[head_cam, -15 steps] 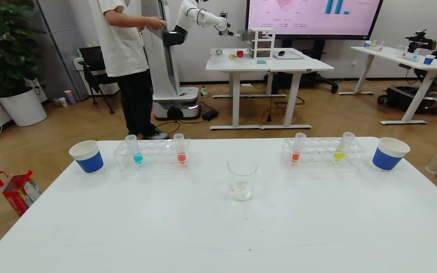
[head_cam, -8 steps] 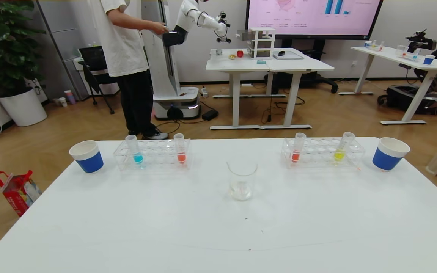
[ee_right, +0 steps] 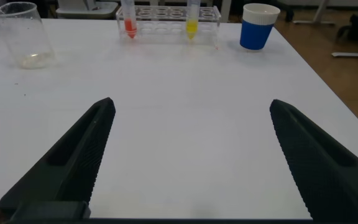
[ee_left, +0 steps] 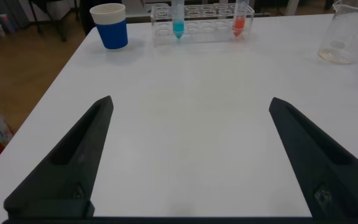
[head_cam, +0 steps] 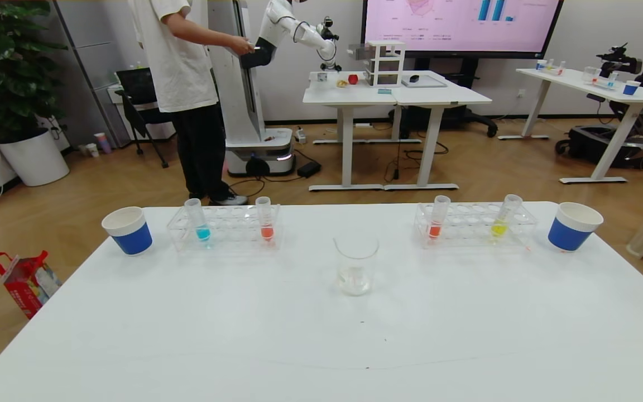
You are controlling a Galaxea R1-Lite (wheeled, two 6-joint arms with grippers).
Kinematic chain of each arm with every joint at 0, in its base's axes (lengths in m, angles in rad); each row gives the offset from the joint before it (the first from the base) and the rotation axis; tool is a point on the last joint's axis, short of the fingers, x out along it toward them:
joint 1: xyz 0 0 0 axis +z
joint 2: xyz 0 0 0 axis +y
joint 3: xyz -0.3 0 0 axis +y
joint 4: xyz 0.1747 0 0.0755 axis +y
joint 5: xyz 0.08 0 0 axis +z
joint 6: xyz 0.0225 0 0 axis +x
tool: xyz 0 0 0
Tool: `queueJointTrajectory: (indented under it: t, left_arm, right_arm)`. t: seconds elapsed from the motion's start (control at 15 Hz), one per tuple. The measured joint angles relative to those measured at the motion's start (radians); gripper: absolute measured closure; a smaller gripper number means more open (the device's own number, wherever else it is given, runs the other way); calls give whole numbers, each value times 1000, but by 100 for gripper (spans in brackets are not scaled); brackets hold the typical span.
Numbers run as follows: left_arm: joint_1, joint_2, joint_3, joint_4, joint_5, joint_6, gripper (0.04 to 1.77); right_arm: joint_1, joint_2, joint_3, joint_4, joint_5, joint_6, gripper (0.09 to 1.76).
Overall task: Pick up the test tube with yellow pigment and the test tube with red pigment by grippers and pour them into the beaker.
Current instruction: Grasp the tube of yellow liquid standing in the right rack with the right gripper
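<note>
1. Nothing is held yet: the left claw [ee_left: 188, 155] and the right claw [ee_right: 188, 155] are seen only in their own wrist views, each with fingers spread wide apart over bare counter [head_cam: 466, 335] at the near side, well short of the racks.

2. The test tube with yellow pigment [head_cam: 503, 219] stands slightly tilted in the right rack [head_cam: 475, 226], toward that rack's right end; it also shows in the right wrist view [ee_right: 192, 18].

3. A test tube with red pigment [head_cam: 437, 219] stands at the left end of the same rack, and a second red one [head_cam: 265, 219] stands at the right end of the left rack [head_cam: 224, 228], beside a cyan tube [head_cam: 197, 220].

4. The beaker [head_cam: 355, 266] stands between the racks and nearer than both, apparently almost empty.

5. The reach is judged best made with each claw taken to the tube on its own side, closed on the clear upper part above the rack, and lifted straight up so the rack is not dragged.

6. Pouring is best done low over the beaker's rim, since the glass is light and easily tipped.

7. A blue-and-white paper cup stands at each far end, left [head_cam: 127, 230] and right [head_cam: 572, 225].

8. Beyond the white counter, a wooden floor, a person [head_cam: 185, 84] beside another robot [head_cam: 265, 84], white desks and a wall screen [head_cam: 461, 22] are visible.
</note>
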Motion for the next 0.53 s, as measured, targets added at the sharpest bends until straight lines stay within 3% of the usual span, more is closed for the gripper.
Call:
queueJointTrajectory:
  t: [0.53]
  left_arm:
    - [0,0,0,0,0,0,6]
  right_arm:
    - [-2,0,-2,-14,-1,2,11]
